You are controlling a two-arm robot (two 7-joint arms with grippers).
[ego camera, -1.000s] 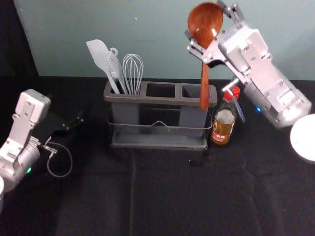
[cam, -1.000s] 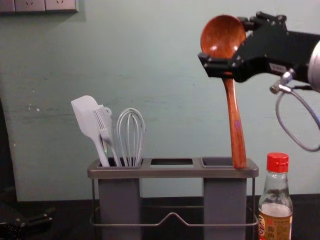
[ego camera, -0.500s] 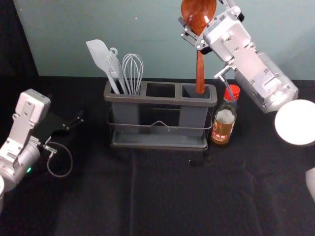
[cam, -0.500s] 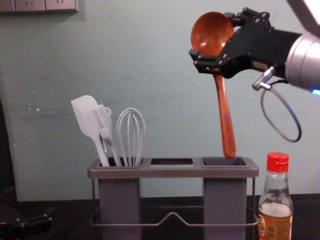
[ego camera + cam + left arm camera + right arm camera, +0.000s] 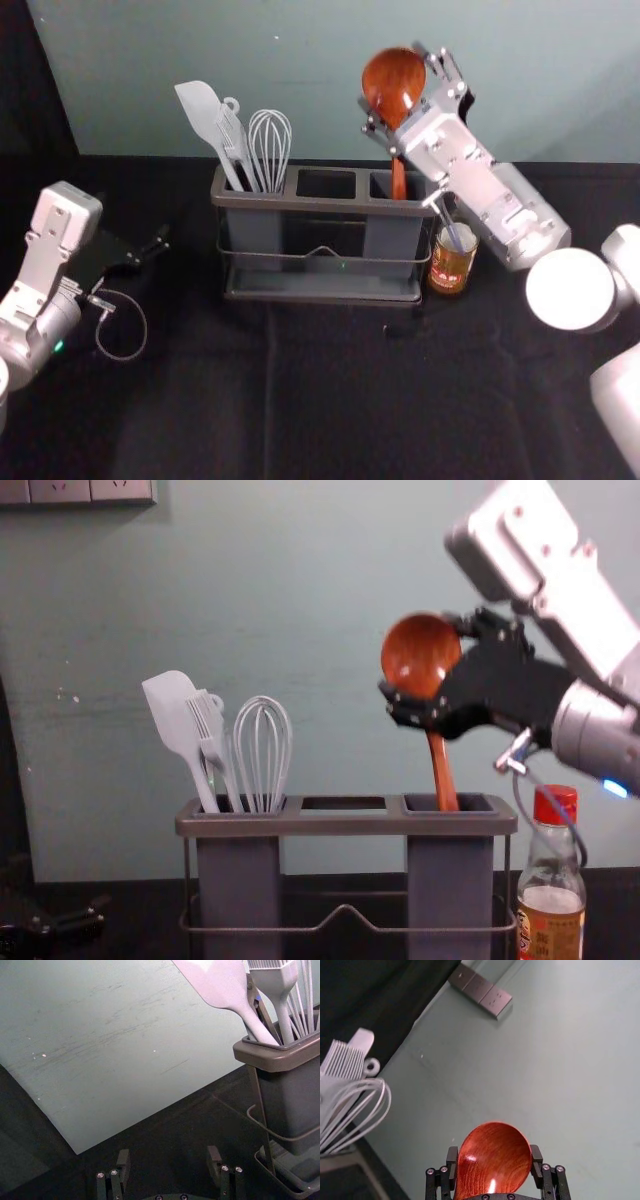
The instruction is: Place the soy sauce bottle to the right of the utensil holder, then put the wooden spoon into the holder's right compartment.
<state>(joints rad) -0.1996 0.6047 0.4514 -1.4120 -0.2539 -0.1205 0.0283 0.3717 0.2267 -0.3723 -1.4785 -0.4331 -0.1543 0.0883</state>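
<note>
The right gripper is closed on the bowl of the wooden spoon, one finger at each side; the spoon hangs with its bowl up, and its handle points down with a small slant into the mouth of the right compartment; the lower end is hidden behind the front rim, so I cannot tell how deep it is. The step in hand seems to be the lowering; the spoon should go lower, and then the grip can be released. If the gripper comes down along this slant, the handle could rub on the inner wall and jam; the smooth, round bowl might then turn between the fingers; if it is released too high, the spoon may drop hard or lean out over the rim.

Under the arm, the soy sauce bottle stands upright just beside the utensil holder, on its right, as the task asks; the loose cable at the wrist hangs near the red cap, and by catching there it could tip the bottle. In the left compartment stand the spatula, the brush and the whisk; farther left, the left gripper is parked with its fingers apart, holding nothing.
</note>
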